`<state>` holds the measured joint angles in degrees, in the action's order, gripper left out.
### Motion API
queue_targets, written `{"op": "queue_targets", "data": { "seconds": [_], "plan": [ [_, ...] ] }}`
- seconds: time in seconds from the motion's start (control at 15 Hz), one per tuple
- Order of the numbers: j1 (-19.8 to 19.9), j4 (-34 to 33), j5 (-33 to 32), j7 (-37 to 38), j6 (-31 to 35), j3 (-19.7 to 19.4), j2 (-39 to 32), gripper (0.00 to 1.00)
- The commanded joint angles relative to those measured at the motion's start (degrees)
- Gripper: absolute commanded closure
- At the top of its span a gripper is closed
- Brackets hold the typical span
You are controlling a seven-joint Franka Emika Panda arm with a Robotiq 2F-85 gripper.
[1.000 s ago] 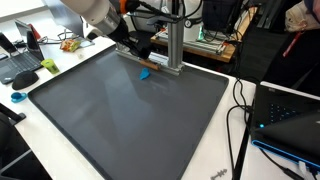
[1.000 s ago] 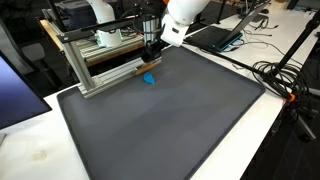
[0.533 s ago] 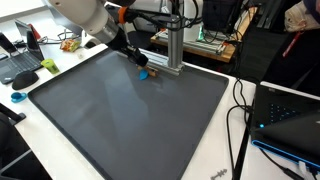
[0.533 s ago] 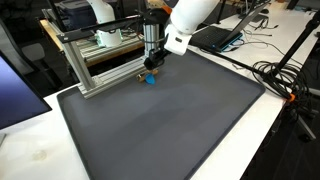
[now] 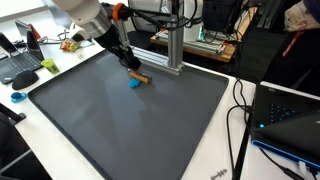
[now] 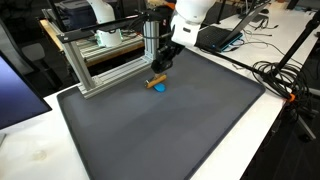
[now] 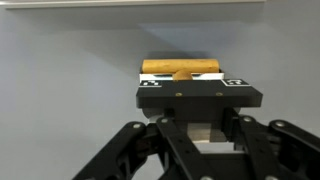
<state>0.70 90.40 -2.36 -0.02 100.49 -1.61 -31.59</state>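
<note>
Pincer (image 5: 132,69) and blue-tipped stick (image 5: 138,79) shifted from the frame (image 5: 174,42) over open mat (image 5: 130,125); pincer closed on the handle.

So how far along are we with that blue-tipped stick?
Done: the stick is held out over the grey mat, apart from the metal frame. In hand: the gripper is right on its wooden handle; the fingers are clamped on it. Left: its blue end looks down on the mat, so not released yet.
</note>
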Motion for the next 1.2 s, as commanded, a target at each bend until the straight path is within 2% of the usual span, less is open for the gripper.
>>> {"op": "queue_targets", "data": {
  "seconds": [0.0,0.33,0.6,0.87,1.0,1.13],
  "plan": [
    [0.37,0.58,0.91,-0.12,3.68,0.52,2.56,0.78],
    [0.20,1.58,0.51,-0.09,8.32,0.47,4.99,0.78],
    [-0.06,2.98,0.18,0.41,7.25,0.34,7.21,0.78],
    [0.11,5.59,0.33,0.96,9.18,0.14,9.64,0.78],
    [1.00,9.75,0.06,-5.33,13.63,1.01,12.20,0.78],
    [1.59,13.56,0.28,-12.64,14.23,1.85,15.38,0.78]
  ]
}}
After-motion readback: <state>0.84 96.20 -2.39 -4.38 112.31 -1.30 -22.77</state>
